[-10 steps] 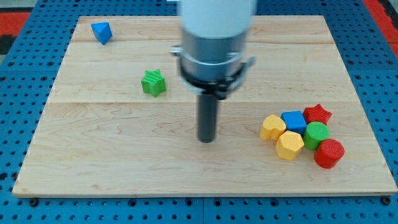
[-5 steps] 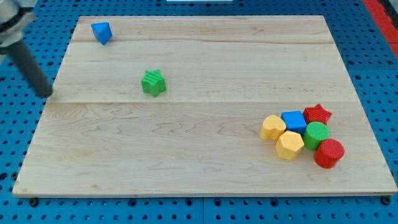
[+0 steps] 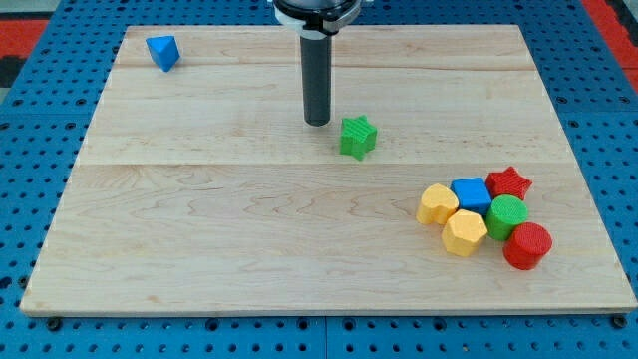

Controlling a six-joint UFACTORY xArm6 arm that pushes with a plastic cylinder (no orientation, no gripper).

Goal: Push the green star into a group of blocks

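Note:
The green star [image 3: 357, 137] lies on the wooden board [image 3: 199, 229] a little right of centre. My tip [image 3: 317, 122] stands just to its upper left, a small gap apart. At the view's lower right sits a group of blocks: a yellow block [image 3: 437, 203], a yellow hexagon [image 3: 465, 232], a blue cube [image 3: 472, 192], a red star [image 3: 509, 182], a green cylinder [image 3: 507, 214] and a red cylinder [image 3: 527, 245]. The green star is well to the upper left of that group.
A lone blue block [image 3: 162, 51] lies near the board's top left corner. The board rests on a blue pegboard surface [image 3: 30, 199].
The green star has moved to the right, from left of centre to right of centre. My tip went from the board's left edge to just upper left of the star.

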